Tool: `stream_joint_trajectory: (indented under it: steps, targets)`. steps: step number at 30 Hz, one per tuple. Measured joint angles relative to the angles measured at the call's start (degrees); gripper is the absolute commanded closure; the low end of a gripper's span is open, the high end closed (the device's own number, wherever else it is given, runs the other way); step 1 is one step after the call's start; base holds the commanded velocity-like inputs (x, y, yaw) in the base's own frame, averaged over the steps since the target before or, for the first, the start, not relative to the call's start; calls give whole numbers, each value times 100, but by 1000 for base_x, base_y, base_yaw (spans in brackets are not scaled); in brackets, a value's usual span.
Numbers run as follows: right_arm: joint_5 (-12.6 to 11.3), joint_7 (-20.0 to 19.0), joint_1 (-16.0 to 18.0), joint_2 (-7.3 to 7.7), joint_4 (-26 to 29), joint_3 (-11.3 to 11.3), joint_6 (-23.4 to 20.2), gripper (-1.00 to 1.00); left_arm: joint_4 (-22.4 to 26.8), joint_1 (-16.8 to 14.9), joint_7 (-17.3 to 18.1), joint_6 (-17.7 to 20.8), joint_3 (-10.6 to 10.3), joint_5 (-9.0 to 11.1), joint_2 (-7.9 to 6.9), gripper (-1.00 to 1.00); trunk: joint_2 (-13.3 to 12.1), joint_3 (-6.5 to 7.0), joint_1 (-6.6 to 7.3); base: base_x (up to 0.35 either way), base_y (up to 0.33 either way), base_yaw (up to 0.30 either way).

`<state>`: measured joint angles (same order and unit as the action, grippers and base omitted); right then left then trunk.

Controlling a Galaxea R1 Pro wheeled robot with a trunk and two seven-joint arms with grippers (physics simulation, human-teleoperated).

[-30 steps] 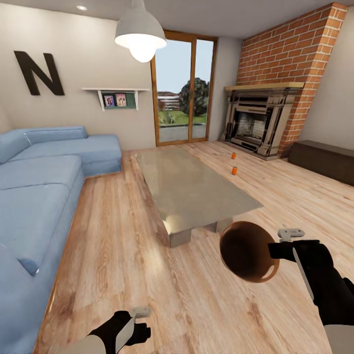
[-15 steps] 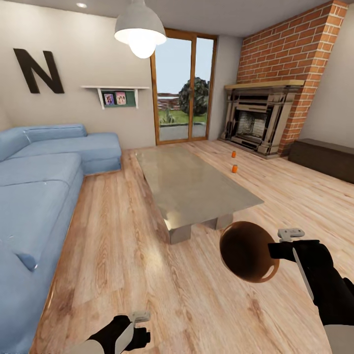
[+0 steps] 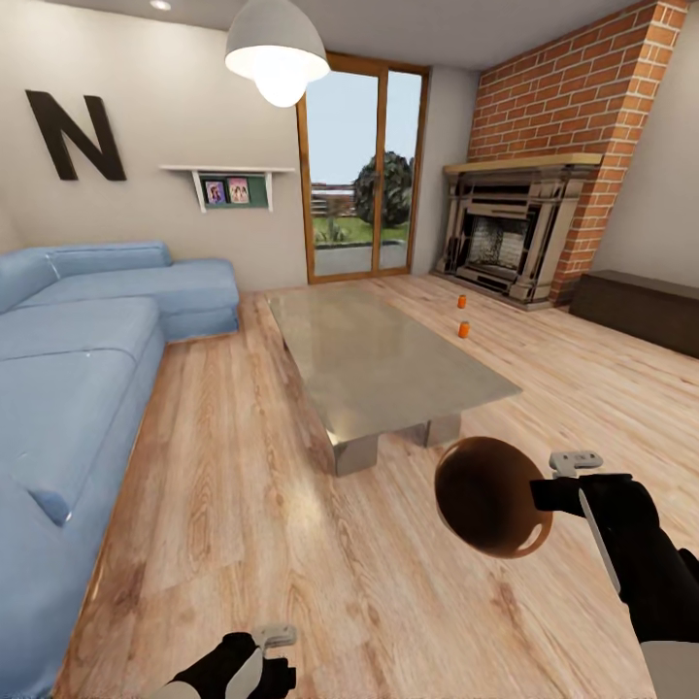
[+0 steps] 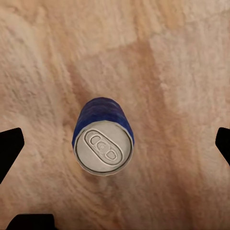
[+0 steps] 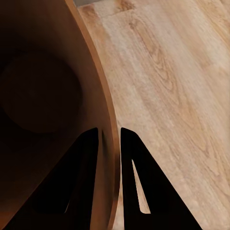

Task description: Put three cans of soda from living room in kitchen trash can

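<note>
Here the head view has tipped slightly since earlier; two orange soda cans [image 3: 464,330] stand on the wood floor [image 3: 291,505] beside the glass coffee table [image 3: 388,364]. Left wrist: spread fingers [image 4: 10,146] above a blue can [image 4: 102,136]. Right wrist: fingers [image 5: 86,167] pinch the trash can [image 5: 52,96] rim.

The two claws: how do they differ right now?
The right claw is shut on the trash can's rim; the left claw is open, holding nothing. The right claw carries it off the floor; the left claw looks down on a blue can standing on the floor. Both are black.
</note>
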<state>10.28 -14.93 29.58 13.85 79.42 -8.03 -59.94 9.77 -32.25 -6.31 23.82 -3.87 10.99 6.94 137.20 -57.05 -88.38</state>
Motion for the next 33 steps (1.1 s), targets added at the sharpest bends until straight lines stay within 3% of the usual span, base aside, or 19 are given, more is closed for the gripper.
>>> stream_joint_trajectory:
  steps: [5, 14, 24, 33]
  targets:
    - [-13, -1, 0, 3, 0, -8, -1, 100, 1, 19, -2, 0, 0, 0, -1, -100, 201, -90, -110, 0, 0, 0]
    - [-13, 0, 1, 4, 1, -21, 0, 100, 0, 25, -2, -71, 0, 3, -8, -100, 202, -90, -110, 0, 0, 0]
    - [-11, -1, 0, 4, 0, -23, -1, 100, -1, 29, -2, -90, 0, 8, -14, -100, 602, -269, -330, 0, 0, 0]
    - [-9, -1, 0, 4, 0, -23, -1, 100, -1, 32, 2, -135, 0, 1, -16, -100, 615, -468, -354, 0, 0, 0]
